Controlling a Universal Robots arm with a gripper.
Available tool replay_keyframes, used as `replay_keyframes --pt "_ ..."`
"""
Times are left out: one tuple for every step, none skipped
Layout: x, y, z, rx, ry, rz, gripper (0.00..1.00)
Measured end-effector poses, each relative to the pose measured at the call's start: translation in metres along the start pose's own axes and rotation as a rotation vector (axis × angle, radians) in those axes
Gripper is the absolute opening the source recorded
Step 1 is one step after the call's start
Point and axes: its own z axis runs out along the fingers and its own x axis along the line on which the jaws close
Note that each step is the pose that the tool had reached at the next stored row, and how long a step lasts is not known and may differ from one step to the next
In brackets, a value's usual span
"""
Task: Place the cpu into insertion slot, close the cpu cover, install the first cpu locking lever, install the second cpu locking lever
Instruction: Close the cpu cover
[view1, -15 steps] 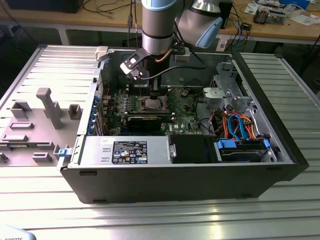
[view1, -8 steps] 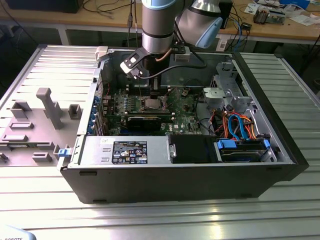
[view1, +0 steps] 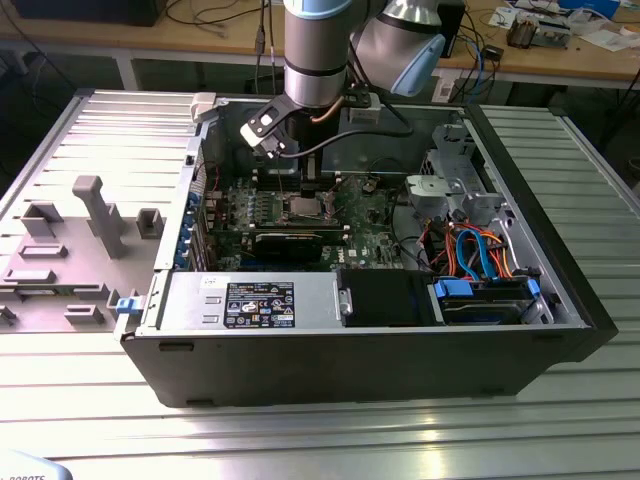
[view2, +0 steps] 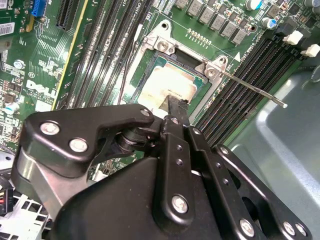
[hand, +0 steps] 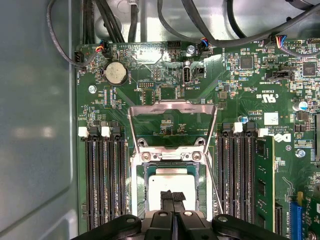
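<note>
The cpu (hand: 172, 181) lies flat in the insertion slot (hand: 140, 192), its silver-grey top showing in both wrist views (view2: 162, 85). The cpu cover (hand: 172, 107) stands tilted up from its hinge at the slot's far edge, away from the chip. My gripper (hand: 173, 196) hangs just over the chip's near edge with its two black fingertips (view2: 175, 106) pressed together and nothing between them. A thin metal locking lever (view2: 252, 90) sticks out free beside the slot. In the exterior view the gripper (view1: 288, 178) reaches down into the open computer case above the slot (view1: 300, 208).
Long black memory slots (hand: 102, 180) flank the socket on both sides, one with a green module (hand: 264, 185). Black cables (hand: 200, 25) run along the board's far edge. A black graphics card (view1: 290, 242), drive cage (view1: 455, 185) and case walls (view1: 350, 365) stand around the board.
</note>
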Motion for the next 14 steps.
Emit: replay_keyframes --pt "0.0 -0.0001 -0.003 0.0005 0.0001 0.0 0.11" --pt "0.0001 0.0 -0.0062 0.001 0.0002 0.0 0.11" --pt "0.0001 0.0 -0.0077 0.0011 0.0001 0.0 0.11" --pt "0.0001 0.0 -0.0093 0.0014 0.0002 0.0 0.11" --pt "0.0002 0.0 -0.0113 0.0019 0.0002 0.0 0.11" --pt "0.0002 0.0 -0.0128 0.0023 0.0001 0.0 0.11" --pt "0.0002 0.0001 -0.014 0.0025 0.0001 0.0 0.11" --pt "0.0002 0.0001 -0.0157 0.0032 0.0001 0.0 0.11" --pt "0.0003 0.0001 -0.016 0.0032 0.0002 0.0 0.11" --pt "0.0003 0.0001 -0.016 0.0031 0.0004 0.0 0.11" --pt "0.0003 0.0001 -0.016 0.003 0.0005 0.0 0.11" --pt "0.0003 0.0001 -0.0166 0.0033 0.0001 0.0 0.11" --pt "0.0003 0.0001 -0.017 0.0032 0.0002 0.0 0.11" --pt "0.0003 0.0001 -0.017 0.0032 0.0002 0.0 0.11"
